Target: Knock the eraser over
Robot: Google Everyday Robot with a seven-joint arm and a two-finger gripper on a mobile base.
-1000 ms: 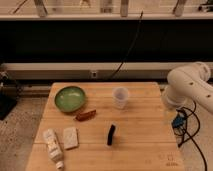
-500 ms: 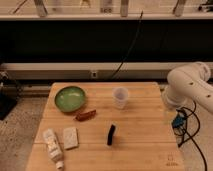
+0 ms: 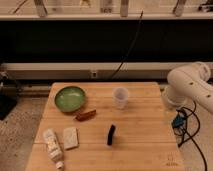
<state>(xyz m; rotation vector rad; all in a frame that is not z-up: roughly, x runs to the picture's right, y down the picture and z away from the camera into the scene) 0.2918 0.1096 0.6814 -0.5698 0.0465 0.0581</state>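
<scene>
The eraser [image 3: 111, 135], a small thin black slab, stands upright on the wooden table [image 3: 145, 145], front of centre. A clear cup [image 3: 120, 97] stands behind it. My white arm [image 3: 190, 85] reaches in from the right. The gripper [image 3: 169, 116] hangs down at the table's right edge, well to the right of the eraser and apart from it.
A green bowl [image 3: 70, 98] sits at the back left. A reddish-brown elongated piece [image 3: 85, 115] lies in front of it. A pale flat block [image 3: 70, 138] and a white tube [image 3: 53, 147] lie at the front left. Cables [image 3: 187, 131] hang right of the table.
</scene>
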